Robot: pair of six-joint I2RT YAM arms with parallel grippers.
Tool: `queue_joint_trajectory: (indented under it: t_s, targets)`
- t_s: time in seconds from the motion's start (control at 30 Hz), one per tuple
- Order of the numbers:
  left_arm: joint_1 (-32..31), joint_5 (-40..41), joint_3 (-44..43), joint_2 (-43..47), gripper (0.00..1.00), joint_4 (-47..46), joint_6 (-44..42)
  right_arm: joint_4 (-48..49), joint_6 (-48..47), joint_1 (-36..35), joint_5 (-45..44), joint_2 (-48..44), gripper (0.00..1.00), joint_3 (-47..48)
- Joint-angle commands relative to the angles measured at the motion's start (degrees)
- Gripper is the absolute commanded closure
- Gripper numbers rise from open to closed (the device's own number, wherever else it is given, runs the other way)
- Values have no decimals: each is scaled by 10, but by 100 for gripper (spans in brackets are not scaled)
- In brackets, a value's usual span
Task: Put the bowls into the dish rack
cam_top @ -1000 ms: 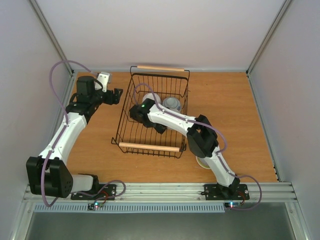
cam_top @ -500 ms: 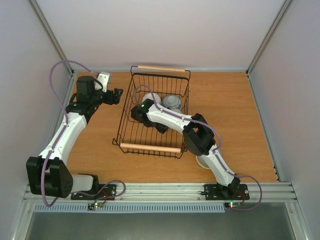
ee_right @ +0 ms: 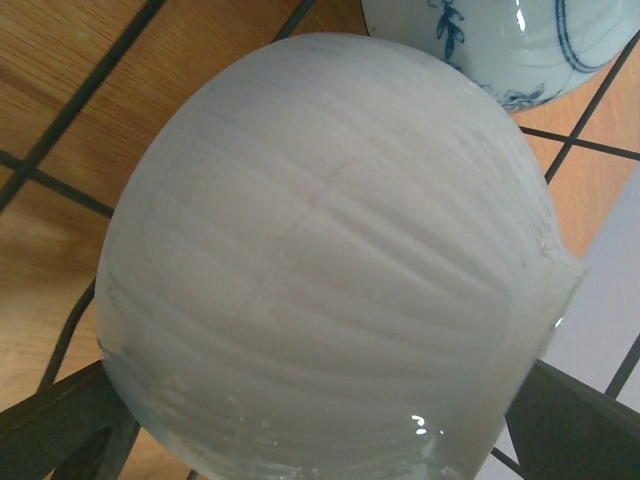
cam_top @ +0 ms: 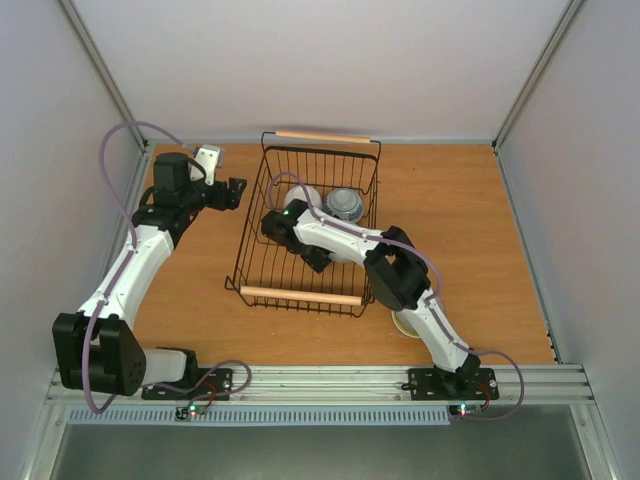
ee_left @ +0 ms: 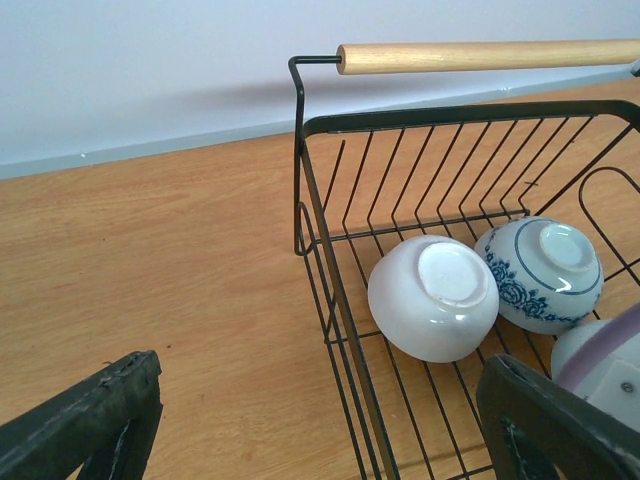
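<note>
Right fingers (ee_right: 585, 430) shifted; wrist view shows white bowl (ee_right: 330, 250).

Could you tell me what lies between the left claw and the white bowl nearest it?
Bare wooden table, then the black wire dish rack's side wall, then the round white bowl; the left wrist view shows it.

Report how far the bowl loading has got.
Done: two white bowls and a patterned bowl lie in the rack. In hand: nothing gripped; the right gripper is open, close up to one white bowl, and the left gripper is open beside the rack. To do: a pale bowl sits on the table off the rack's near corner; no other bowls are in view.
</note>
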State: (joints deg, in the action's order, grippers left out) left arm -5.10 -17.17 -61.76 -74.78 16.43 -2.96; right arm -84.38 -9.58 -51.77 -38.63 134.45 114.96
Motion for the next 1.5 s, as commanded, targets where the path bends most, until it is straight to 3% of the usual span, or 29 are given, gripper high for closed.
queue_joint_trajectory:
  t_s: [0.0,0.3,0.5,0.63,0.9,1.1,1.27,1.47]
  targets:
    - [3,-6,6,11,14,-32,0,74,-38,-5,68,-75,1,-26]
    - [3,-9,6,12,14,-31,0,158,-56,-4,109,-183,1,-61]
    - [3,-10,7,17,14,-30,0,162,-29,1,55,-209,1,-75]
    - [2,-13,8,20,14,-29,-1,150,43,32,4,-270,1,-103]
    - [3,-19,7,19,14,-29,0,223,170,126,74,-512,1,-330]
    - [3,-22,5,15,14,-28,2,161,276,133,72,-618,12,-461]
    - [3,-25,5,13,13,-26,2,137,352,133,126,-706,21,-574]
    - [3,-30,5,5,14,-27,4,97,419,133,154,-785,25,-654]
